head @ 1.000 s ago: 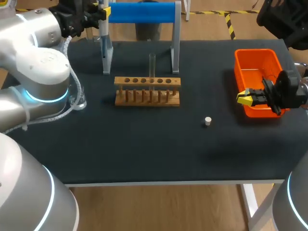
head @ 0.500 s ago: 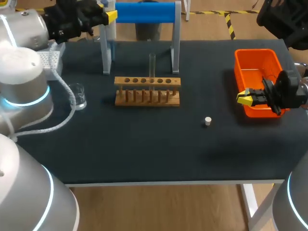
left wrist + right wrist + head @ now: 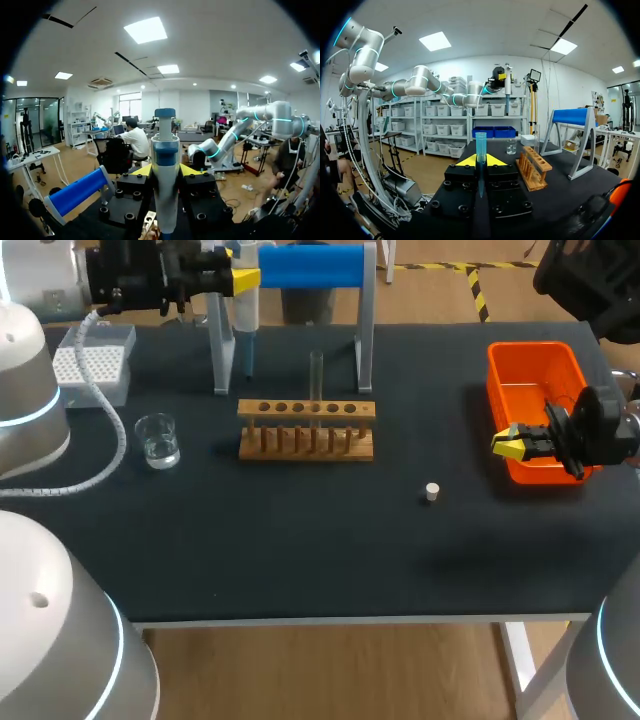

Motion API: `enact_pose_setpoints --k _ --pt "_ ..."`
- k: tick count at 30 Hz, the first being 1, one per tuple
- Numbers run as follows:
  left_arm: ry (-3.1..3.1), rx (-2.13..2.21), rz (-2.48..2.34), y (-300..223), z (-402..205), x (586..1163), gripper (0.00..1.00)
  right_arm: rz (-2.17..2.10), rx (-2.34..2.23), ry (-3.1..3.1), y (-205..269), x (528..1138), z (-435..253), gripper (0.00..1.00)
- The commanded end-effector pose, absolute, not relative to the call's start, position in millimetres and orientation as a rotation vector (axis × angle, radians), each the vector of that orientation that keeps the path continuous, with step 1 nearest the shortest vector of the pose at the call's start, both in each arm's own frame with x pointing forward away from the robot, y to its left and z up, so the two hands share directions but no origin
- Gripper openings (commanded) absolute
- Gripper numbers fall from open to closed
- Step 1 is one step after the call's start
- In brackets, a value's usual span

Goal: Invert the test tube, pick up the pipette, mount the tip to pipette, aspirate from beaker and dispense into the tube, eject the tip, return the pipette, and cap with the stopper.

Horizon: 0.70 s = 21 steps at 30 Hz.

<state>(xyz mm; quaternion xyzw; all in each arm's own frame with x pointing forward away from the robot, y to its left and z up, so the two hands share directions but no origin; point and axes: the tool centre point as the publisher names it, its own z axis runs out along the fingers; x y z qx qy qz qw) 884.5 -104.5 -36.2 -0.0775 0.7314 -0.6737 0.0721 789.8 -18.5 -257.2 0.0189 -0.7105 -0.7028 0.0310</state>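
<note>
Left gripper [image 3: 238, 280]: clamped on the pipette [image 3: 246, 312], one finger on each side of its barrel.
Pipette position: at the far left of the table, just beside the left post of the blue stand [image 3: 300, 266] and off its bar.
Right gripper [image 3: 512, 444]: closed on a blue tip [image 3: 480, 142] lying between its fingers; it hovers at the near left edge of the orange bin [image 3: 530, 365].
Test tube [image 3: 316, 372]: upright in the wooden rack [image 3: 306, 410]; which end is up cannot be told.
Beaker [image 3: 158, 438]: on the table left of the rack, holding clear liquid.
Tip box [image 3: 92, 365]: behind the beaker, at the left edge.
Stopper [image 3: 432, 491]: loose on the table between rack and bin, touching neither.
Judged done: pipette in hand; a tip in the other hand.
Judged outstanding: mounting the tip, drawing from the beaker, dispensing into the tube, ejecting, returning the pipette, capping.
Progress: early; most of the sequence remains.
</note>
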Motion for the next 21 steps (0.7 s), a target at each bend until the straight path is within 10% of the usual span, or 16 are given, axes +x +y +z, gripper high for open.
enact_pose_setpoints --k 1,21 --pt "2.158 -0.208 -2.034 -120.2 -38.4 881.0 0.00 -2.165 0.058 -2.191 -19.1 789.2 -257.0 0.00" --pt "2.108 -0.120 -2.038 -182.6 -9.1 837.5 0.00 -2.165 0.058 -2.191 -19.1 789.2 -257.0 0.00"
